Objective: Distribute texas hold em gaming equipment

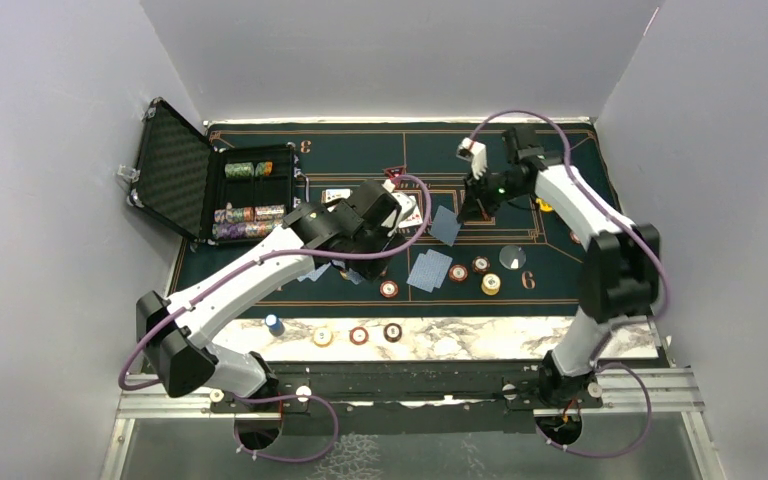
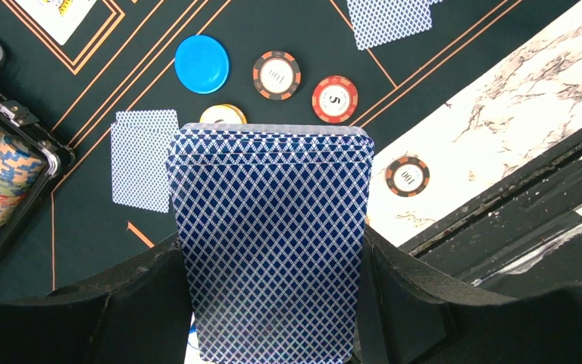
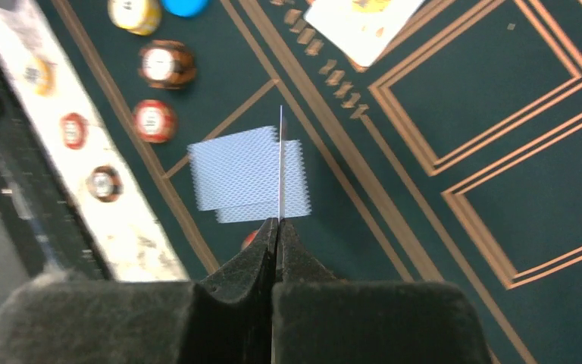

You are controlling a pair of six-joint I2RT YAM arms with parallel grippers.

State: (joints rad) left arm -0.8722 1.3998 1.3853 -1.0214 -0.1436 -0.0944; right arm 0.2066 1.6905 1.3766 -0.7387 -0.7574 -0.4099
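Observation:
My left gripper (image 2: 271, 239) is shut on a deck of blue-backed playing cards (image 2: 273, 227), held above the near-left part of the green mat. In the top view this gripper (image 1: 380, 215) hangs mid-table. My right gripper (image 3: 279, 224) is shut on a single card (image 3: 280, 167), seen edge-on. From above, that card (image 1: 445, 225) sticks out beside the right gripper (image 1: 473, 210). Two overlapping cards (image 1: 430, 270) lie face down on the mat below it. Chips (image 1: 458, 273) and a clear disc (image 1: 512, 257) lie nearby.
The open black case (image 1: 175, 170) with chip stacks (image 1: 250, 200) stands at the left. Several chips (image 1: 359, 335) and a blue disc (image 1: 275, 324) sit on the marble strip (image 1: 460, 335). A face-up card (image 3: 360, 23) lies mid-mat, and two overlapping face-down cards (image 2: 145, 168) near the case.

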